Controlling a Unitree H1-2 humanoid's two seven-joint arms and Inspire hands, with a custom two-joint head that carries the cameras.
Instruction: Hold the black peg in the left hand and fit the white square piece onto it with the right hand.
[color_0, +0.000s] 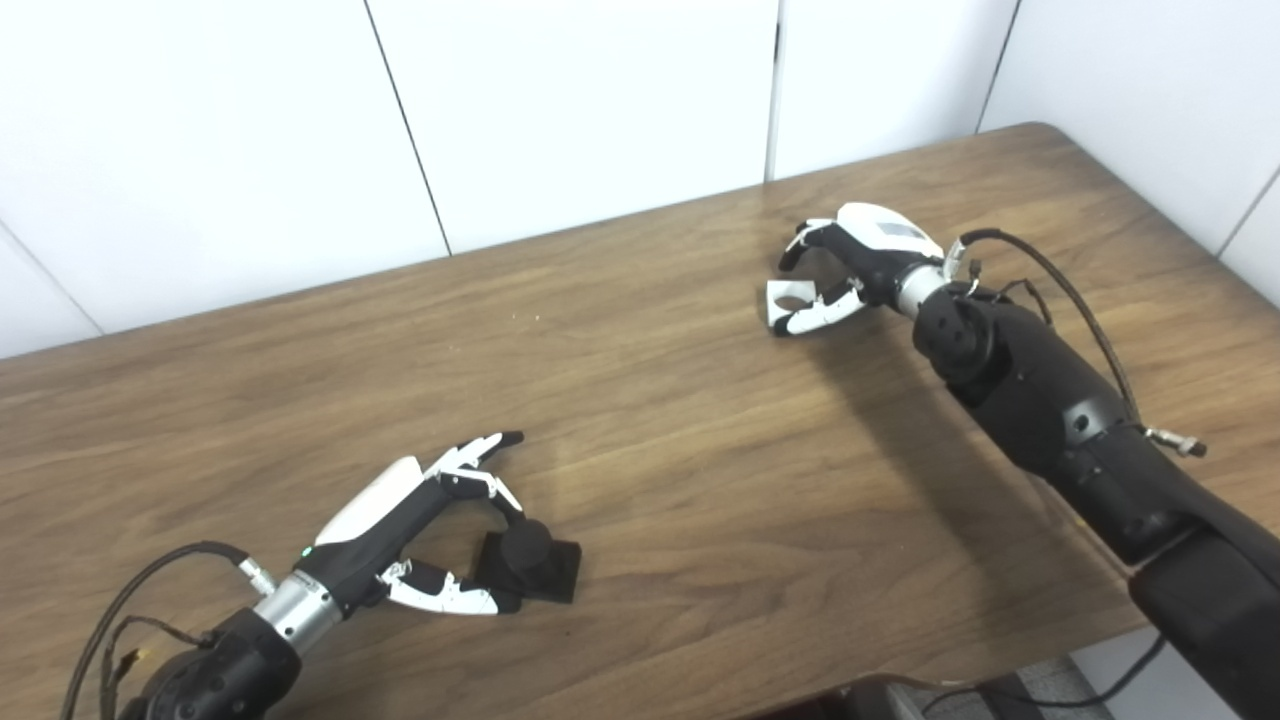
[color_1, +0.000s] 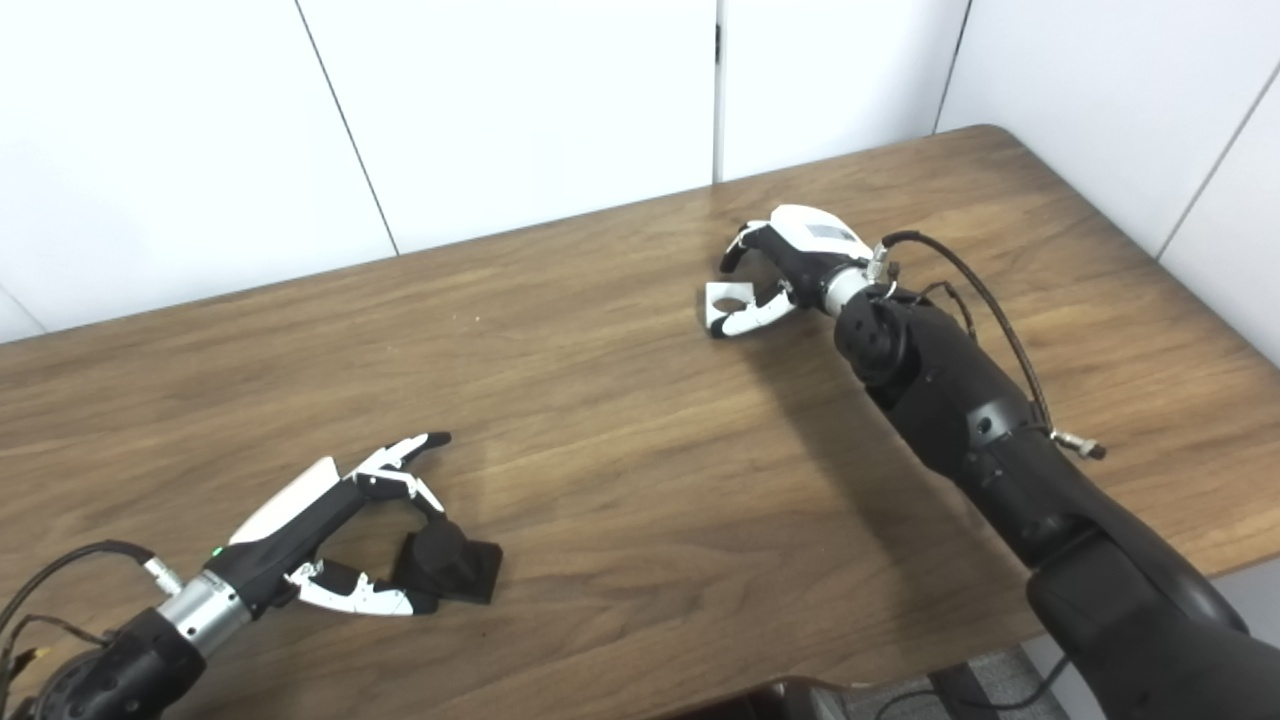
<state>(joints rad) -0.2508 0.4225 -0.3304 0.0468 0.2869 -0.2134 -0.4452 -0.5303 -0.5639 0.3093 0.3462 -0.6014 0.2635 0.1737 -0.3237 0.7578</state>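
Note:
The black peg (color_0: 527, 560), a short cylinder on a square base, rests on the table near the front left. My left hand (color_0: 420, 530) lies low beside it, fingers spread above the cylinder and thumb along the base's near side, open around it. The white square piece (color_0: 790, 295), with a round hole, lies at the back right of the table. My right hand (color_0: 860, 265) arches over it, fingers curled above and thumb beside its near edge, not closed on it. The same scene shows in the right eye view, with the peg (color_1: 445, 565) and the white piece (color_1: 728, 293).
The brown wooden table (color_0: 650, 420) runs to a white panelled wall behind. Its right edge and front edge are close to my right arm (color_0: 1050, 410). Cables hang off both wrists.

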